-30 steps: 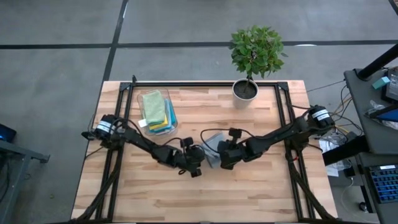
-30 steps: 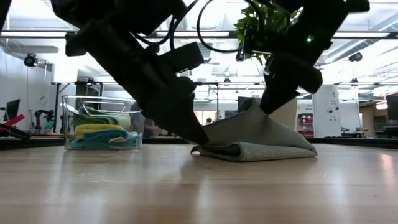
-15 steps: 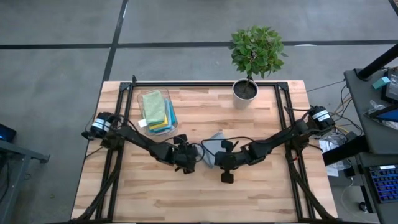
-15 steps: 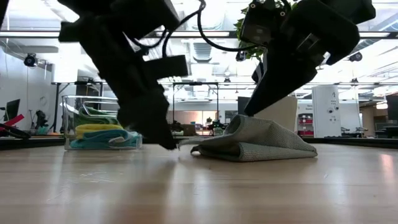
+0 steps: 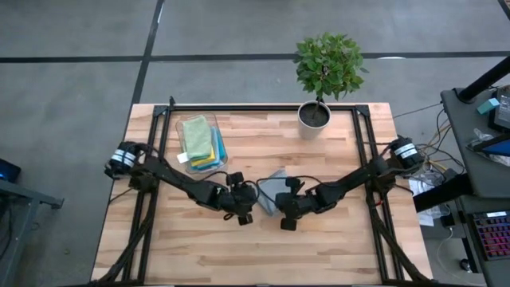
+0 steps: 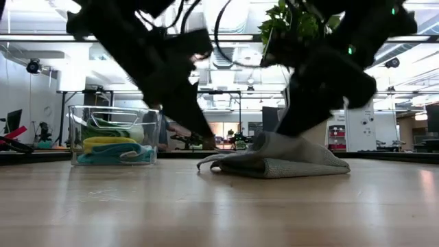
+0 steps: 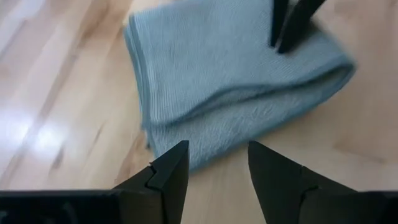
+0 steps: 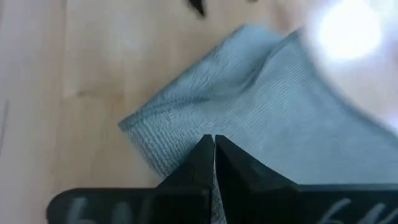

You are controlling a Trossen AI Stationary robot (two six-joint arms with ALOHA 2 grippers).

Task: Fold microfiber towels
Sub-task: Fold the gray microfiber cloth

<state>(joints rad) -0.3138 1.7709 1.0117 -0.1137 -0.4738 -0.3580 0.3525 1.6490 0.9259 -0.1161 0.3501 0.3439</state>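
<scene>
- Grey microfiber towel (image 6: 278, 159) lies folded near the middle of the wooden counter (image 5: 319, 247), a rolled fold along its near edge and one loose corner trailing out flat.
- Left claw (image 7: 214, 171) hangs just over the towel's edge — fingers parted, nothing between them.
- Right claw (image 8: 214, 155) is pressed shut, its tips together over the grey cloth; whether it pinches any fabric I cannot tell.
- From above, both claws meet at the towel (image 5: 273, 190), the left claw (image 5: 245, 217) on its left side and the right claw (image 5: 285, 223) on its right.
- Farther back on the left stands a clear plastic bin (image 6: 113, 134) — inside it a stack of folded towels (image 5: 201, 140), green on top, yellow and teal below.
- At the far edge sits a potted plant (image 5: 325, 72) in a white pot.
</scene>
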